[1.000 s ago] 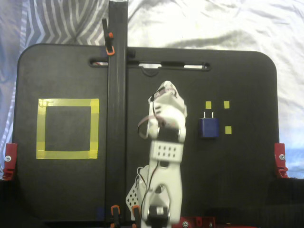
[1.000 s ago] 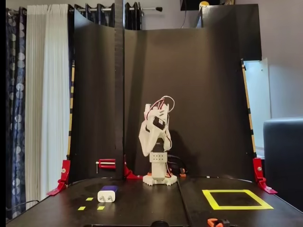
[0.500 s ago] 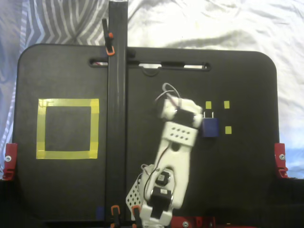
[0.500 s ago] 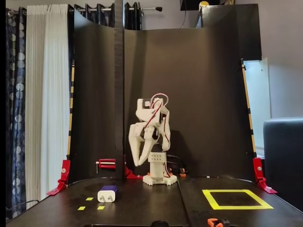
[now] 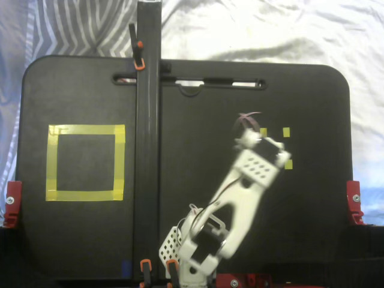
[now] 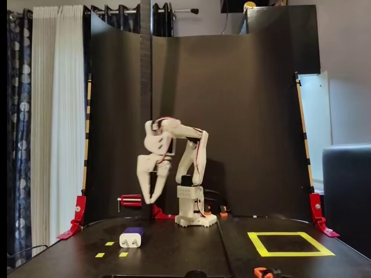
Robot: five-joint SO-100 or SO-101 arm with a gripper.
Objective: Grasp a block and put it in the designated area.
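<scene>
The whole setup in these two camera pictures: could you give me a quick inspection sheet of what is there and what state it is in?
Surface: black board, mostly bare.
Job's things: the block sits on the board beside small yellow markers; in the top-down fixed view the arm hides it. The designated area, a yellow tape square, has nothing in it.
Clutter: red clamps at the board edges; nothing else loose seen.
Gripper: the gripper hangs above the block, fingers pointing down, not touching it; it is shut.
Cables: red and white wires run along the arm.
Surroundings: black backdrop, curtains, pale cloth under the board.
</scene>
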